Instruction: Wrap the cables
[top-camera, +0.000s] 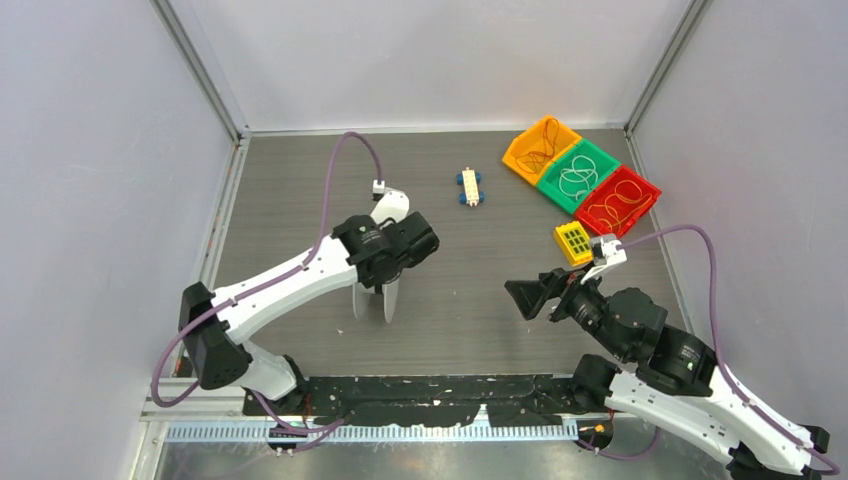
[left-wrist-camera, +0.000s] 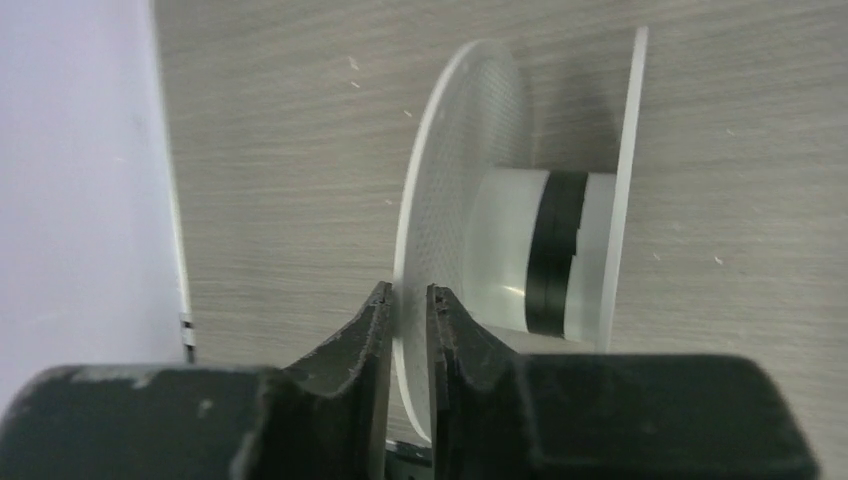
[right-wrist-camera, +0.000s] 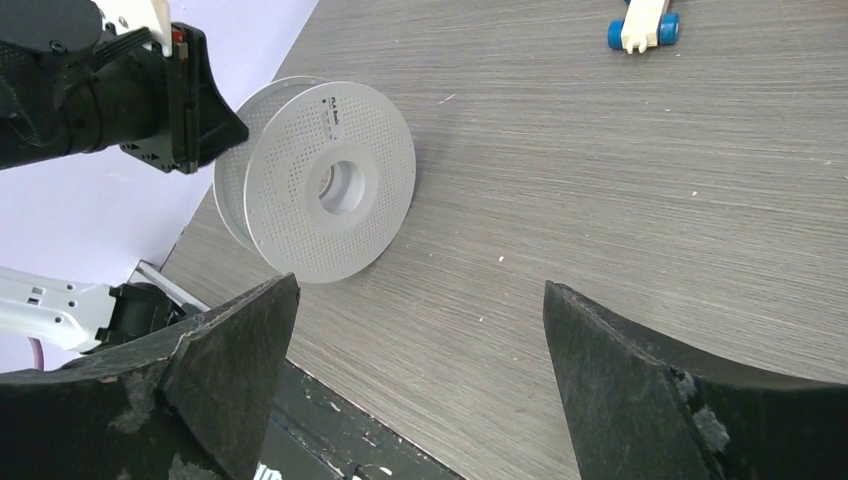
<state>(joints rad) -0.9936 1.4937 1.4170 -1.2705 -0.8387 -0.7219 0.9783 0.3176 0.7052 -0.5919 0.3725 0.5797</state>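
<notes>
A thin white cable lies coiled in the green bin at the back right. A translucent white spool stands on its rim on the table. It shows in the left wrist view and the right wrist view. My left gripper comes down from above, slightly open around the rim of one flange. My right gripper hovers right of the spool, pointing at it, open with nothing between its fingers.
An orange bin with dark wire and a red bin with orange wire flank the green one. A small yellow box sits by my right wrist. A white block with blue wheels lies mid-table. Walls close in on both sides.
</notes>
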